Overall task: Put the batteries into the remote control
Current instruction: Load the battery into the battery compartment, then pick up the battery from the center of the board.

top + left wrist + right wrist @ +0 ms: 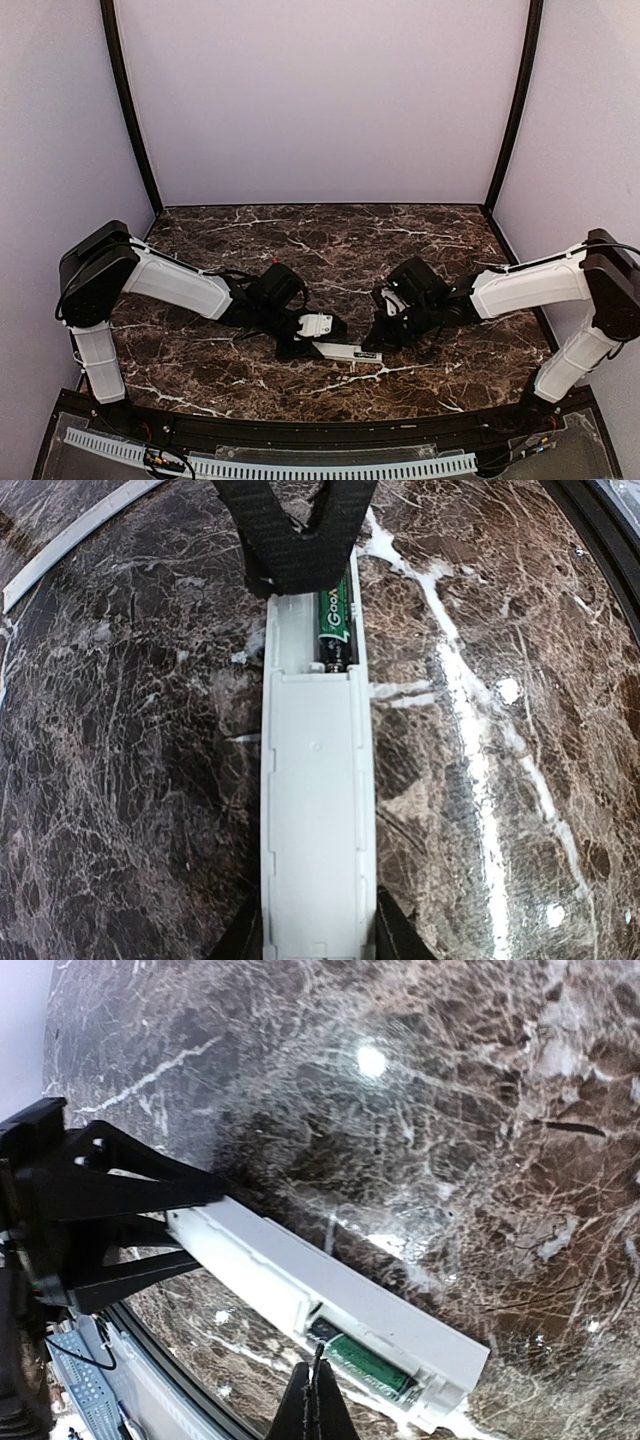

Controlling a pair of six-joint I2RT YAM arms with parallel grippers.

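My left fingers (300,345) are clamped on the remote control (318,810), one finger on each long side of its near end, and the white bar runs straight out from them. It lies low over the dark marbled counter (330,240), near the middle of the front half, pointing toward my right arm. Whether it rests on the stone or is lifted just off it I cannot tell. Its back faces up. Most of that back is plain white plastic, and at the far end the compartment lies uncovered. A battery (335,620) sits in it lengthwise, in the slot on the right as my left wrist camera sees it. It has a green wrapper with white lettering and a dark end toward my left fingers. The slot beside it shows white plastic.

My right fingers (315,1400) are closed, tip pressed to tip. They come in from the opposite side, and their joined point stands at the edge of the open compartment, right by the battery's inner end. Seen from the left wrist, they cover the far part of the battery. Whether the tip touches the battery or only the rim I cannot tell.

From above, both arms reach inward and meet over the remote control. A slotted white strip (300,465) runs along the near edge, well apart from the remote control.
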